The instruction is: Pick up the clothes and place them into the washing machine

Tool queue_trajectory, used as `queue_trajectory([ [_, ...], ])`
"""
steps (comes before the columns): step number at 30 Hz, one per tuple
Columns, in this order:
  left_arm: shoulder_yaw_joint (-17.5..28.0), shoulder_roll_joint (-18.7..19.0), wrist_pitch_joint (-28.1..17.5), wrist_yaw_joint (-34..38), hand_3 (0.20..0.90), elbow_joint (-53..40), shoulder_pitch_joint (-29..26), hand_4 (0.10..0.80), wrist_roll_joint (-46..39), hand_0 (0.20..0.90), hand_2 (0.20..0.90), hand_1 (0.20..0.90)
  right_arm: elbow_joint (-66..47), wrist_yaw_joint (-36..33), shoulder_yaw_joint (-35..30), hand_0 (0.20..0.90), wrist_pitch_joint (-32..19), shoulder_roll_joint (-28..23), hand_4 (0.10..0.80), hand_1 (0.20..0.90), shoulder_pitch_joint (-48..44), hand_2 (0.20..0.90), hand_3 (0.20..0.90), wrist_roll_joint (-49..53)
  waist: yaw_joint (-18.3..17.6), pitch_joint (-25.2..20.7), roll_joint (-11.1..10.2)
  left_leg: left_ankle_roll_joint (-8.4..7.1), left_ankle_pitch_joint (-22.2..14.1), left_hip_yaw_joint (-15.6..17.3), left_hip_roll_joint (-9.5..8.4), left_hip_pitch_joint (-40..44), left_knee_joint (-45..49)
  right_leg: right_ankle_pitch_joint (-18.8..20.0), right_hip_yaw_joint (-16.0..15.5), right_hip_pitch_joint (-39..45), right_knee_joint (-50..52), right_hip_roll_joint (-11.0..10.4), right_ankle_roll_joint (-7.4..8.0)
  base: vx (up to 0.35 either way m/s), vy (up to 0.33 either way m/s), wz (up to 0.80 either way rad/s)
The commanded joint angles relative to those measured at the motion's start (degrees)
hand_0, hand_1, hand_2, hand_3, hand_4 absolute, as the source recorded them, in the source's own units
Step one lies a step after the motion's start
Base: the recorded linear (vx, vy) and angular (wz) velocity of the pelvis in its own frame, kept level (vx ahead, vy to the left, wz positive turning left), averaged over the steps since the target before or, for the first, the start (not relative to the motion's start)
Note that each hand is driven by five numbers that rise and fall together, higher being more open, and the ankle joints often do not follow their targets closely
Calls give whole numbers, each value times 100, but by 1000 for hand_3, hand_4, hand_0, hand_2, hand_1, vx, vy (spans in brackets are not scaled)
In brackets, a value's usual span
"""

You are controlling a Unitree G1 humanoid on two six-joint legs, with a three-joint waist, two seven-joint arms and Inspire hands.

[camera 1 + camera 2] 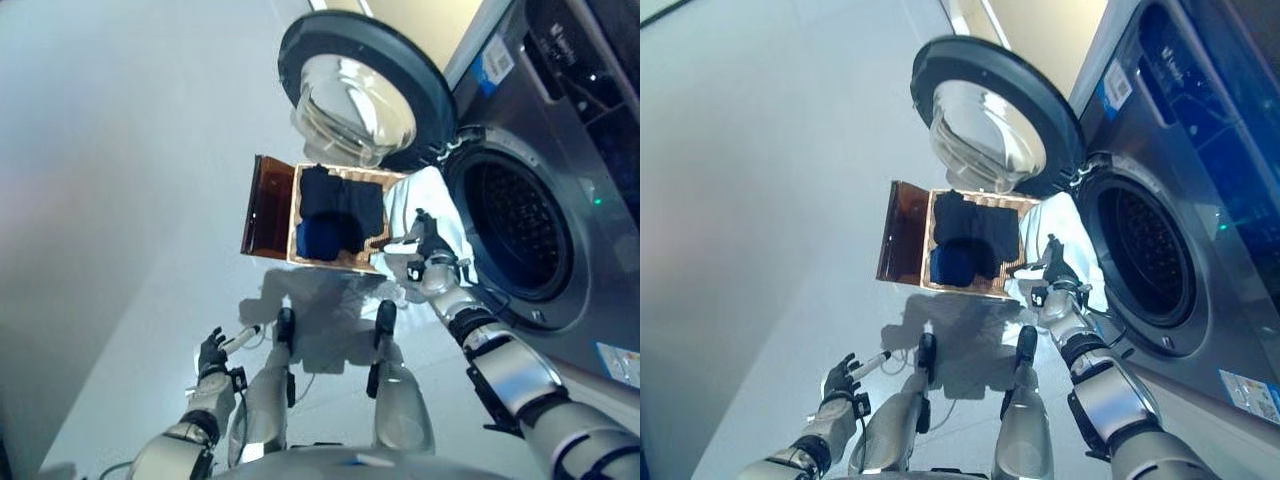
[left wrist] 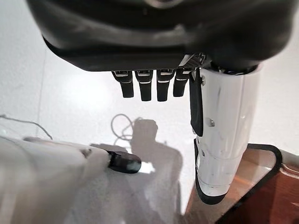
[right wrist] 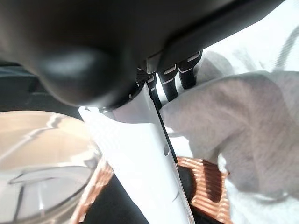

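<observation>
Not much of the job can be called done yet. The washing machine is standing with its round door swung wide, and nothing can be made out inside the dark drum, so no load seems to have gone in so far, though the back of the drum is too dark to be sure.

The clothes are split between two spots. A dark garment and something blue are lying in the wooden basket on the floor, just in front of the machine. A white garment is draped over the basket's edge on the machine side, between the basket and the drum opening.

The right hand is up against that white garment. In the right wrist view the fingers are seen spread open beside the pale cloth, with the white-covered thumb stretched along beside it, so the cloth is not gripped yet.

The left hand is hanging low and well away from the basket, over bare floor. Its fingers are shown relaxed and apart in its own wrist view, with nothing held.

So judging by this: the white piece is probably the first to be lifted and carried across to the drum, which is close by. After that the dark and blue items are left to be fetched from the basket.
</observation>
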Motion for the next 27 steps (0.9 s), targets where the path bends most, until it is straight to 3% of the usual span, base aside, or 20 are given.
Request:
queue_trajectory([
  [1,-190,307,-171,114,900,142,-78,800,-217,900,900,900,234,-288,8,900,-151,-256,800,900,-644,900,900,172,53,-47,-208,-316,9,-242,22,-151,-47,-407,153,-171,687,-622,363,-34,16,3],
  [18,-89,444,-306,98,900,258,-19,800,-659,900,900,900,963,-449,-266,900,-174,-834,800,900,-1470,900,900,976,184,99,-133,-320,84,-244,-52,-509,-47,-236,289,-582,611,-664,383,-18,11,1],
  [27,2,337,-296,128,900,326,-17,800,-615,900,900,900,540,-487,-348,900,-317,-708,800,900,-1031,900,900,992,104,47,-147,-318,42,-155,-58,-382,-47,-277,256,-480,623,-689,404,15,7,-1],
])
